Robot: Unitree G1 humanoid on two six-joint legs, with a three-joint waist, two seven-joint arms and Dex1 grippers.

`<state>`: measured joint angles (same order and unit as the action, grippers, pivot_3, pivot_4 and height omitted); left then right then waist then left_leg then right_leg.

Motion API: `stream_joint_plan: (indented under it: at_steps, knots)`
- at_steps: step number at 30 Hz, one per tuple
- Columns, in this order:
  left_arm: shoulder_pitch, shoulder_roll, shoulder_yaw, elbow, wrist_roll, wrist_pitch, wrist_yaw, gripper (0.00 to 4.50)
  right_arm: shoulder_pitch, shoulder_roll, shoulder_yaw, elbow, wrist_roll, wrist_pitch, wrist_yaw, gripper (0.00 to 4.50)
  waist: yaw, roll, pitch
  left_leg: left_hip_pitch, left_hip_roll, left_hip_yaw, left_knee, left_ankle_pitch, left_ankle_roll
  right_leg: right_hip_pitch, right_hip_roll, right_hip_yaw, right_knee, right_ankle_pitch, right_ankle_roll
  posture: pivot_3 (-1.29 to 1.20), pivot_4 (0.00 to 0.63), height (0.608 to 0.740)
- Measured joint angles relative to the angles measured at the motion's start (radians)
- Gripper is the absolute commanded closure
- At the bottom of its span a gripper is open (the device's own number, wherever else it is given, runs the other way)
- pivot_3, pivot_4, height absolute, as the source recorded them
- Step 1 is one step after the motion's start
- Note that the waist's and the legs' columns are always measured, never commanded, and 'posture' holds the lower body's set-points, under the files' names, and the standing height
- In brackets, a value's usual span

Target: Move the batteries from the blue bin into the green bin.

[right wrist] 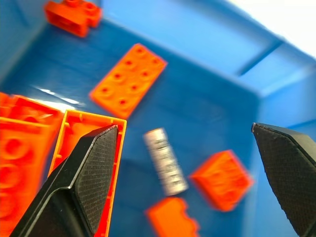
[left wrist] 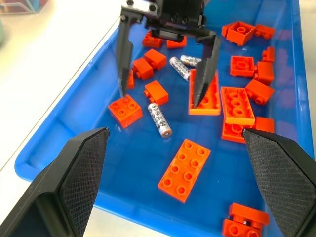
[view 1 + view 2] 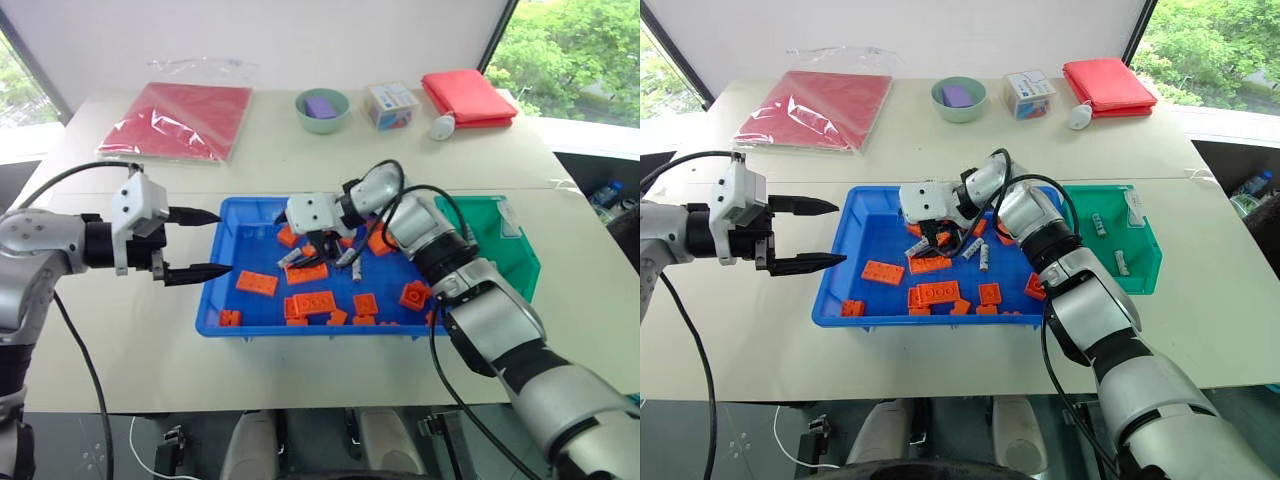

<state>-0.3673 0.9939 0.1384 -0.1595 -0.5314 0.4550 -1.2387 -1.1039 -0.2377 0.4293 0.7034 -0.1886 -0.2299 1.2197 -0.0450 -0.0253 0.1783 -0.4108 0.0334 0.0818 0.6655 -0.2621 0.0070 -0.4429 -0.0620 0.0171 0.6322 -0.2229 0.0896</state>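
Note:
The blue bin (image 3: pixel 830 292) sits mid-table and holds orange bricks and loose batteries. One battery (image 2: pixel 159 120) lies on the bin floor just under my right gripper (image 2: pixel 160 98), whose fingers hang open over it with nothing between them; the same battery (image 1: pixel 165 160) lies between the open tips in the right wrist view. Two more batteries (image 2: pixel 180 67) rest a little to the right of that battery. My left gripper (image 3: pixel 222 242) is open and empty at the bin's left rim, pointing in over it. The green bin (image 3: pixel 1147 247) stands against the blue bin's right side with a few batteries (image 3: pixel 1122 262) inside.
Orange bricks (image 2: pixel 185 169) are scattered across the blue bin's floor around the batteries. At the back of the table lie a red plastic sleeve (image 3: pixel 180 120), a pale green bowl (image 3: pixel 322 110), a small clear box (image 3: pixel 391 105) and a red folded cloth (image 3: pixel 467 97).

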Motion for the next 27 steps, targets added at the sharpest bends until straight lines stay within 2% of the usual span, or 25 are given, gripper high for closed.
stream_joint_plan:
  at_steps: [9, 13, 22, 27]
  knots:
    - [0.018, -0.002, 0.000, -0.001, -0.001, 0.000, 0.002, 0.00, 0.126, 0.004, 0.044, -0.002, -0.084, -0.211, -0.179, 0.08, 0.001, 0.000, 0.000, 0.000, 0.000, 0.000, 0.000, 0.000, -0.001, 0.000, 0.000, 0.000, 0.000, 0.000, 0.000, 0.00, 0.150, 0.736]
    - [0.008, 0.000, 0.001, -0.001, -0.001, 0.000, 0.001, 0.00, 0.163, -0.015, 0.044, -0.056, -0.078, -0.209, -0.163, 0.08, 0.002, 0.000, 0.000, 0.000, 0.000, 0.000, 0.000, 0.000, -0.001, 0.001, 0.000, 0.000, 0.000, 0.000, 0.000, 0.00, 0.150, 0.736]
    - [-0.020, 0.000, -0.006, 0.005, -0.001, 0.000, -0.002, 0.00, 0.231, -0.074, 0.016, -0.363, 0.109, 0.185, 0.068, 0.08, 0.003, 0.000, 0.000, 0.000, 0.000, -0.002, 0.000, 0.000, 0.000, 0.001, 0.000, 0.000, 0.000, 0.000, 0.000, 0.00, 0.150, 0.736]
    - [-0.034, -0.006, -0.010, 0.011, 0.001, -0.001, -0.006, 0.00, 0.226, -0.078, 0.006, -0.445, 0.164, 0.414, 0.087, 0.08, 0.003, 0.000, 0.000, 0.001, 0.000, -0.001, 0.000, 0.000, 0.000, 0.001, 0.000, 0.000, 0.000, 0.000, 0.000, 0.00, 0.150, 0.736]
